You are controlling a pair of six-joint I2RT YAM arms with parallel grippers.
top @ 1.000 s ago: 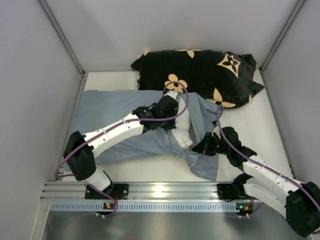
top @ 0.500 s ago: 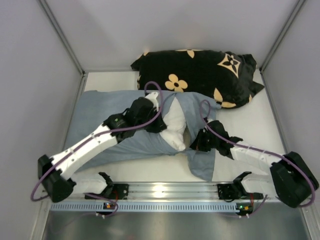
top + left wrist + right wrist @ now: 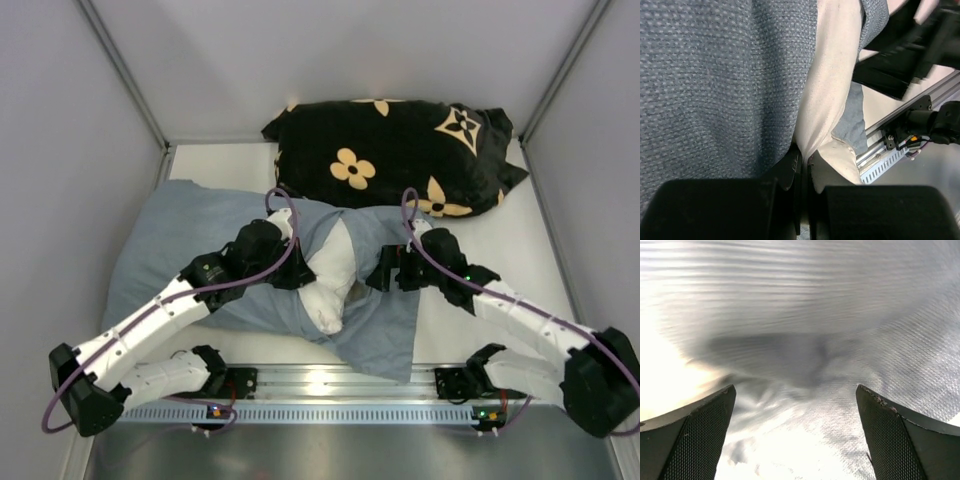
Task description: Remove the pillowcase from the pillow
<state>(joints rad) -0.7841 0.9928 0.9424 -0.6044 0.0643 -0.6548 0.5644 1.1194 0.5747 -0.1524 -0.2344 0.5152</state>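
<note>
The grey-blue pillowcase (image 3: 190,240) lies wrinkled across the left and middle of the table. Its open end is spread apart near the centre. The white pillow (image 3: 332,275) bulges out of that opening. My left gripper (image 3: 297,278) sits at the pillow's left side. In the left wrist view this gripper (image 3: 805,159) is shut on a fold of the white pillow (image 3: 832,90), with the pillowcase (image 3: 720,85) beside it. My right gripper (image 3: 376,276) hovers just right of the pillow. In the right wrist view it (image 3: 795,395) stands wide open above the pillowcase (image 3: 805,330), holding nothing.
A black pillow with tan flowers (image 3: 400,150) lies along the back of the table, close behind the pillowcase. Grey walls close in the left, right and back. An aluminium rail (image 3: 320,385) runs along the near edge. Bare white table (image 3: 500,240) shows at the right.
My right gripper has opened, let go of the pillowcase and moved away from the rail. My left gripper has drawn left and nearer with the pillow; the pillowcase has bunched leftward.
</note>
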